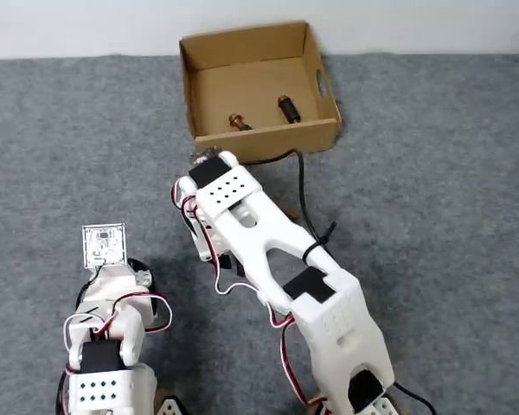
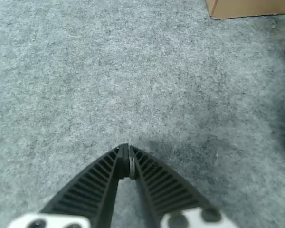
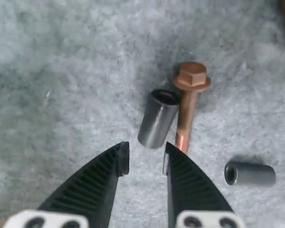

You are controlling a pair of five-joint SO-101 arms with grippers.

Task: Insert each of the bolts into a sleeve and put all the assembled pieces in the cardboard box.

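- Two white plastic arms [image 1: 277, 251] work over a grey, felt-like carpet [image 3: 61, 71] covering the table.
- One copper-coloured hex-head metal bolt [image 3: 187, 111] with a flanged head lies flat on the carpet. It is side by side with a dark grey metal tube sleeve [image 3: 157, 119], the two apparently touching near the bolt's head.
- A second sleeve [image 3: 251, 174], the same smooth hollow cylinder, lies apart from the pair with its open end showing.
- The right gripper [image 3: 143, 159] hangs just short of the first sleeve, its ribbed black fingers spread and holding nothing.
- The left gripper [image 2: 128, 159] sits over bare carpet, fingers pressed together and empty.
- The brown cardboard box [image 1: 264, 138], open-topped with a cut-out handle slot, stands just beyond the right arm. It holds two small pieces, one copper-toned [image 1: 238, 121] and one dark [image 1: 288, 108], too small to tell whether they are assembled.
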